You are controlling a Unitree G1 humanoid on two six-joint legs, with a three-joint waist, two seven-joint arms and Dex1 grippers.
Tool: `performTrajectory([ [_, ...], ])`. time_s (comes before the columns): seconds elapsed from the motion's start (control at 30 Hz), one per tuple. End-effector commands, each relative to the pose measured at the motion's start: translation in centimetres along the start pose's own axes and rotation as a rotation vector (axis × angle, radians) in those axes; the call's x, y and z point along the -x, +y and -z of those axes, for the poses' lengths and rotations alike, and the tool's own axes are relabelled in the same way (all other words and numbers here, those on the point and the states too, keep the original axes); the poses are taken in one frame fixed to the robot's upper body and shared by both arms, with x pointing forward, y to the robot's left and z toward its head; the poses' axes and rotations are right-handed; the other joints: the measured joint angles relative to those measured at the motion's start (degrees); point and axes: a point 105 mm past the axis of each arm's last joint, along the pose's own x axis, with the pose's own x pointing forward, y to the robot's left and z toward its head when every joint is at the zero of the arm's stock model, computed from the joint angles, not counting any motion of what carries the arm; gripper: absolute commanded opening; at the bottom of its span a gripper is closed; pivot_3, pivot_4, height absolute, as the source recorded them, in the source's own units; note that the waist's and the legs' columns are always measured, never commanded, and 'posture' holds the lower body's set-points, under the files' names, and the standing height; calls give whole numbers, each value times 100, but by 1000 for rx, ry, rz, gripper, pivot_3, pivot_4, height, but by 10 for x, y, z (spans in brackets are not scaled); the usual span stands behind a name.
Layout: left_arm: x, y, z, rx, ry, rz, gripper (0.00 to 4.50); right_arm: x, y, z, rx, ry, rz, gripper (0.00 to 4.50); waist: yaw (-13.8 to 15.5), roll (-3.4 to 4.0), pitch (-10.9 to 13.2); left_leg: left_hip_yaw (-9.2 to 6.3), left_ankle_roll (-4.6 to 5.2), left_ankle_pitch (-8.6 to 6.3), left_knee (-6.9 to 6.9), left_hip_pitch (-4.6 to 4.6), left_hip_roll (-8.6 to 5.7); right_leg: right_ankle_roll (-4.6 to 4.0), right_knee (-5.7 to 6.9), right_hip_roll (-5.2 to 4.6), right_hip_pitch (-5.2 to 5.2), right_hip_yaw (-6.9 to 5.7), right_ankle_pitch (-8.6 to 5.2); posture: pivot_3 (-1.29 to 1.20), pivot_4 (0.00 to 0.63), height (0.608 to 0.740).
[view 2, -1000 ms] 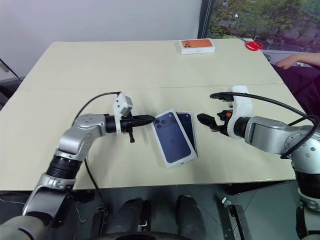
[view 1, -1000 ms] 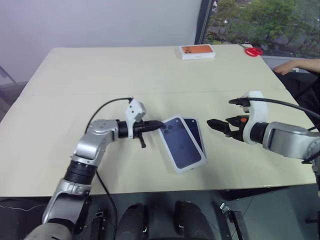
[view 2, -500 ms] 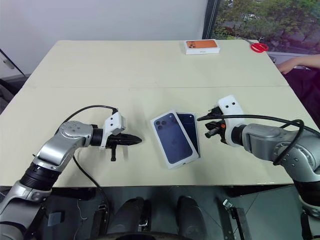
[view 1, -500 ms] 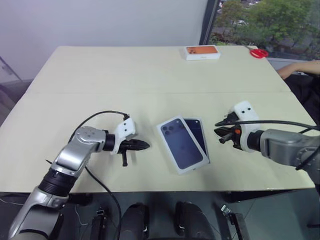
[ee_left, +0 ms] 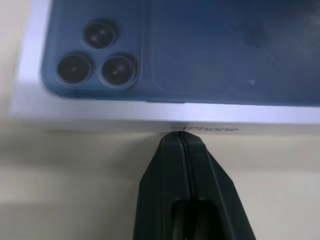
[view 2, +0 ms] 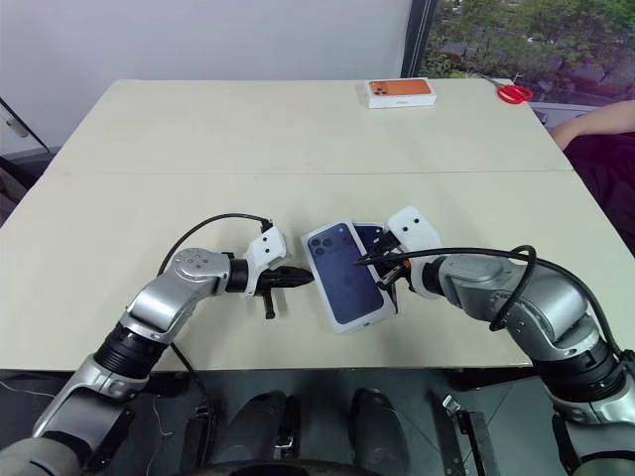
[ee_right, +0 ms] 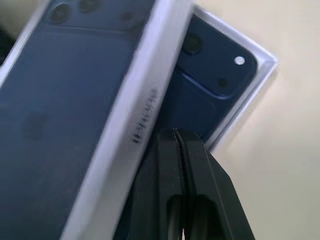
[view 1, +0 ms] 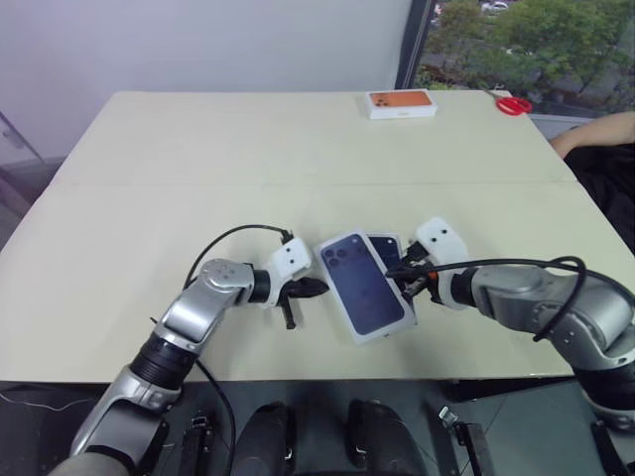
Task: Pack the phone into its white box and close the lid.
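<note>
a: where's the phone (ee_right: 210, 82) right now?
b: lying in the white box (ee_right: 260, 67) near the front edge of the desk (view 1: 298, 149), with the lid (view 1: 363, 288) resting askew over it, covering the left part and leaving a dark strip bare on the right

a: and the tools?
b: left tool (ee_left: 181, 141) is pinched tight on nothing, its tip just at the lid's left side wall. right tool (ee_right: 176, 136) is squeezed closed too, empty, at the lid's right edge over the phone

a: why closed?
b: my guess is they serve as blunt pushers, one each side, to nudge the lid square over the tray

a: the room?
b: pale beige desk with a seam across it, an orange-topped box (view 1: 401, 102) and red scissors (view 1: 513, 103) at the far edge, a window with trees beyond, a person's arm (view 1: 595, 131) at the right
</note>
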Motion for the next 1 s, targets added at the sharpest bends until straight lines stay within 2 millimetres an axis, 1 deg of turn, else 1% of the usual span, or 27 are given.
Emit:
performTrajectory([
  [0.03,1,9,-18,-10,-68,-52,0,7,1,-12,27,-52,7,48,-3,0,0,0,0,0,0,0,0,0,0,0,0,0,0,0,150,740],
  [0.33,-7,7,-28,14,-131,-75,0,12,2,-11,20,-56,4,48,-3,0,0,0,0,0,0,1,0,1,2,3,0,-1,1,0,150,740],
  [0.53,-18,4,-35,15,-158,-82,0,13,-3,-10,1,-55,25,48,-2,0,0,0,0,0,1,1,-2,1,2,6,1,-4,1,0,150,740],
  [0.67,-20,3,-41,40,-186,-80,0,14,-5,-8,-5,-53,35,48,-3,0,0,0,0,0,1,1,-2,1,2,7,1,-4,1,0,150,740],
  [0.83,-22,-3,-46,32,-200,-55,0,14,-8,-8,-11,-53,48,48,-6,0,0,0,0,0,1,2,-2,2,4,10,0,-4,1,0,150,740],
  [1.0,-23,-4,-48,33,-204,-55,0,14,-9,-6,-15,-48,55,48,-3,0,0,0,0,0,1,1,-3,2,4,10,1,-6,1,0,150,740],
])
